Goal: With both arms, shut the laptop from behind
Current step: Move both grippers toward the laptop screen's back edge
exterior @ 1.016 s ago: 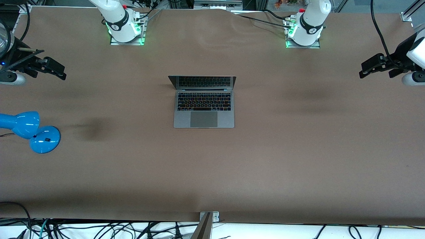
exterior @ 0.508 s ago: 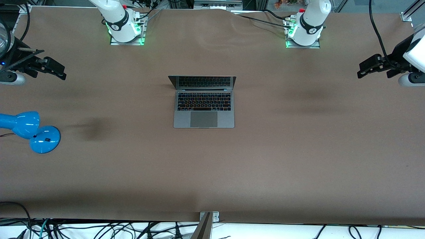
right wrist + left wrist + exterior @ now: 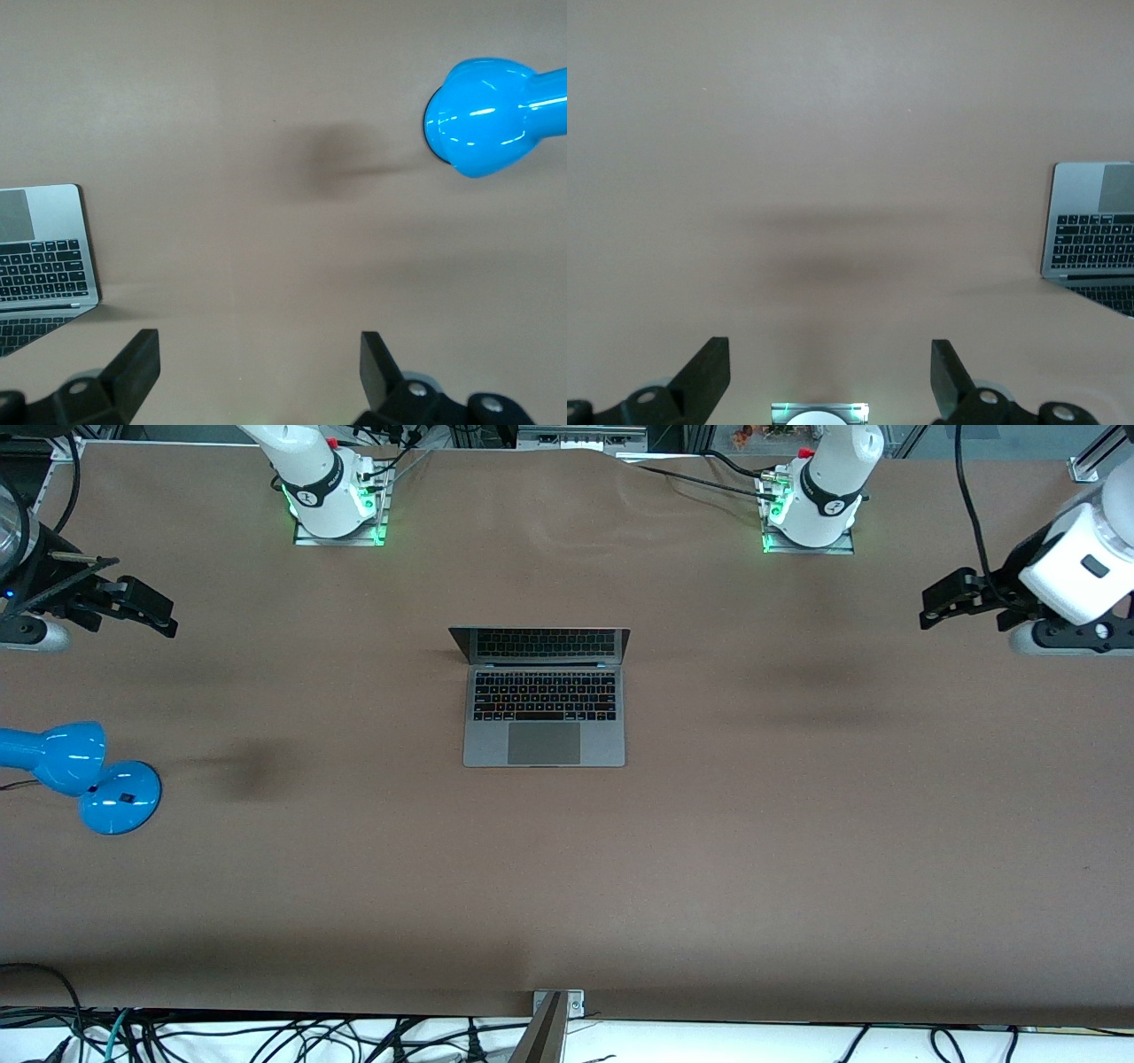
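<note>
The left gripper (image 3: 830, 372) hangs over the bare brown table (image 3: 833, 115), its two black fingers (image 3: 704, 372) spread wide with open space between them. A soft dark shadow (image 3: 833, 266) lies on the cloth under it. At the edge of the picture is part of the open laptop (image 3: 1094, 230), showing black keys, a grey trackpad and a strip of the screen.

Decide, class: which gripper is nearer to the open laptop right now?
The left gripper is slightly nearer, over bare table toward the left arm's end. The right gripper hangs over the table at the right arm's end. Both are open and well clear of the laptop.
</note>
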Controlling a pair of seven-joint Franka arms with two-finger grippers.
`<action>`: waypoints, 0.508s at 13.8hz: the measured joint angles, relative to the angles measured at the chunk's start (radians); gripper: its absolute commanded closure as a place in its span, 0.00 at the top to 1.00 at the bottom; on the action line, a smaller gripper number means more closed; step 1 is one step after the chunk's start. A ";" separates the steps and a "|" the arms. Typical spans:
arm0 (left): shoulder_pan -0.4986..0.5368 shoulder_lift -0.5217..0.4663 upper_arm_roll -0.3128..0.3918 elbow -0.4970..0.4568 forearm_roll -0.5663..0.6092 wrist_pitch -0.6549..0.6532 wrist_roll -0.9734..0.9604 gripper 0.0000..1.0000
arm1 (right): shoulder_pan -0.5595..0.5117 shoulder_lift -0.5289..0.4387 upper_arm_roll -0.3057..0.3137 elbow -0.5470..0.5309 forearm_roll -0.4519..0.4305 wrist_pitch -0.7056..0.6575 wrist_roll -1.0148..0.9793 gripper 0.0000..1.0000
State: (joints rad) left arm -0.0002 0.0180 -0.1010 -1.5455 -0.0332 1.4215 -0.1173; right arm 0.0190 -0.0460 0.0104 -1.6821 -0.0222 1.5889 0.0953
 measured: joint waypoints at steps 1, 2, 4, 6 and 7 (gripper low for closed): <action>0.000 -0.002 -0.015 -0.007 0.000 0.000 -0.013 1.00 | 0.000 0.000 0.000 0.000 0.000 0.000 0.000 1.00; -0.001 -0.002 -0.031 -0.010 -0.003 -0.001 -0.030 1.00 | 0.000 0.000 0.000 0.000 0.000 0.000 0.000 1.00; -0.001 -0.003 -0.060 -0.013 -0.027 -0.001 -0.077 1.00 | 0.000 0.000 0.000 0.000 0.000 0.000 0.000 1.00; -0.001 -0.006 -0.089 -0.017 -0.045 -0.001 -0.117 1.00 | 0.000 0.000 0.000 0.000 0.000 0.000 0.000 1.00; -0.001 -0.007 -0.109 -0.020 -0.048 -0.001 -0.140 1.00 | 0.000 0.000 0.000 0.000 0.000 0.000 0.000 1.00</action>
State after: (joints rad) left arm -0.0012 0.0109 -0.2101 -1.5654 -0.0814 1.4210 -0.2575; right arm 0.0191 -0.0460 0.0103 -1.6821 -0.0220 1.5885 0.0953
